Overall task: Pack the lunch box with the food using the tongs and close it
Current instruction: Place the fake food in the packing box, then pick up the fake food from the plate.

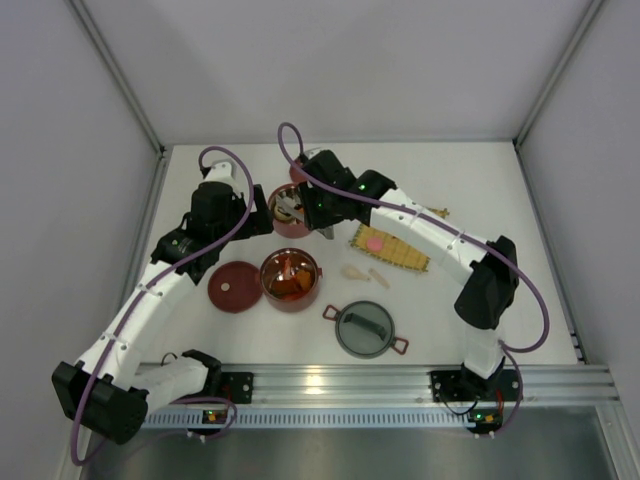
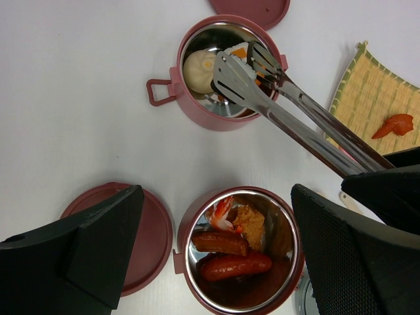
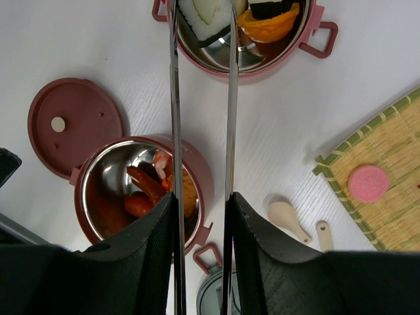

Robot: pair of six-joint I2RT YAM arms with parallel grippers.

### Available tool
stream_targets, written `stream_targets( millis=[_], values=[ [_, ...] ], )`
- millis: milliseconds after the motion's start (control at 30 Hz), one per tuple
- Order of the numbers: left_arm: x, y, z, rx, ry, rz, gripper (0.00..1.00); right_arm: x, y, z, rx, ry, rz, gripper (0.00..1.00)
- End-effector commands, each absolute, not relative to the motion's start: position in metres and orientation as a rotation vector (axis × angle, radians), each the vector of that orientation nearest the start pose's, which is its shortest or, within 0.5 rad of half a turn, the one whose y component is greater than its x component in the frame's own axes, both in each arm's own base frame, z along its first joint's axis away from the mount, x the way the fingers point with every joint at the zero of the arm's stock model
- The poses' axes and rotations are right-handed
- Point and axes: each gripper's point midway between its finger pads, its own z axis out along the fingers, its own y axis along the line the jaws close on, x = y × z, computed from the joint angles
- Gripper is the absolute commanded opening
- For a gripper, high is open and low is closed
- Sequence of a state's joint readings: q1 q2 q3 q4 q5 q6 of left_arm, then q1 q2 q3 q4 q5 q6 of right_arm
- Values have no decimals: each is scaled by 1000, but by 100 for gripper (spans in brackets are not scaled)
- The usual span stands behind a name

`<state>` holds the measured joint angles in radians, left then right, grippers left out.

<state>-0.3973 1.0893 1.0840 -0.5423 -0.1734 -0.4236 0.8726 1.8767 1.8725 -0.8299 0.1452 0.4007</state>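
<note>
The lunch box stands as two open dark-red bowls. The far bowl (image 1: pixel 290 230) (image 2: pixel 197 111) holds a white bun (image 2: pixel 197 69) and sushi. The near bowl (image 1: pixel 300 300) (image 2: pixel 180 239) holds sausages (image 2: pixel 233 266), shrimp and a fried piece. My right gripper (image 1: pixel 325 208) (image 3: pixel 200 200) is shut on the tongs (image 2: pixel 295 108) (image 3: pixel 174 98), whose tips hang over the far bowl on either side of a white sushi piece (image 3: pixel 200 13). I cannot tell whether they pinch it. My left gripper (image 1: pixel 250 222) (image 2: pixel 215 197) hangs open and empty to the left of the bowls. A pink food piece (image 1: pixel 372 241) (image 3: pixel 367 184) lies on the mat.
One flat red lid (image 1: pixel 233 287) (image 2: pixel 147 230) lies left of the near bowl, another (image 1: pixel 298 172) behind the far bowl. The grey domed lid (image 1: pixel 365 328) sits near the front. The yellow woven mat (image 1: pixel 400 255) and cream spoon pieces (image 1: pixel 355 271) (image 3: pixel 287 220) are at the right.
</note>
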Motion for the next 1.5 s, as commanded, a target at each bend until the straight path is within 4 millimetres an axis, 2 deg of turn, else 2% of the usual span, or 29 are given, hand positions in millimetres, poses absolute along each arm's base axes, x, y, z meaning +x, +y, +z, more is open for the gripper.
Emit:
stream_targets(
  millis=[0, 200, 367, 633, 733, 900, 933, 967, 1000, 1033, 1067, 1100, 1133, 1167, 1233, 1267, 1333, 1367, 1467],
  values=[
    [318, -118, 244, -128, 2110, -300, 99, 326, 377, 235, -474, 2281, 448, 27],
    [317, -117, 244, -130, 2109, -296, 99, 326, 376, 226, -478, 2296, 427, 32],
    [318, -118, 244, -128, 2110, -300, 99, 324, 377, 231, -486, 2285, 443, 43],
    [318, -117, 244, -129, 2111, -297, 99, 325, 374, 240, -482, 2266, 437, 48],
    [318, -116, 244, -132, 2108, -293, 99, 325, 366, 245, -469, 2259, 405, 48],
    [318, -116, 244, -130, 2108, -292, 99, 322, 329, 253, -402, 2249, 302, 48],
    [318, -116, 245, -130, 2107, -293, 99, 318, 317, 264, -369, 2230, 310, 48],
    [318, -116, 245, -130, 2105, -294, 99, 312, 306, 252, -368, 2255, 275, 49],
    [317, -116, 245, -128, 2106, -294, 99, 310, 296, 251, -342, 2258, 247, 49],
    [317, -116, 245, -129, 2107, -295, 99, 304, 286, 259, -320, 2243, 253, 49],
    [317, -116, 246, -130, 2105, -296, 99, 296, 274, 245, -322, 2274, 218, 49],
    [317, -117, 246, -129, 2105, -297, 99, 292, 267, 241, -299, 2282, 205, 49],
    [317, -117, 246, -128, 2104, -300, 99, 285, 257, 247, -277, 2272, 215, 49],
    [317, -117, 246, -129, 2104, -301, 99, 278, 246, 231, -279, 2302, 181, 49],
    [316, -118, 247, -127, 2102, -306, 99, 269, 233, 229, -242, 2308, 182, 49],
    [317, -118, 247, -129, 2101, -310, 99, 265, 224, 218, -237, 2327, 152, 49],
    [317, -119, 247, -126, 2100, -313, 99, 258, 215, 217, -203, 2329, 157, 50],
    [317, -119, 248, -126, 2098, -314, 99, 255, 209, 208, -198, 2343, 140, 50],
    [317, -119, 246, -127, 2103, -314, 99, 251, 201, 201, -172, 2355, 138, 50]
  ],
)
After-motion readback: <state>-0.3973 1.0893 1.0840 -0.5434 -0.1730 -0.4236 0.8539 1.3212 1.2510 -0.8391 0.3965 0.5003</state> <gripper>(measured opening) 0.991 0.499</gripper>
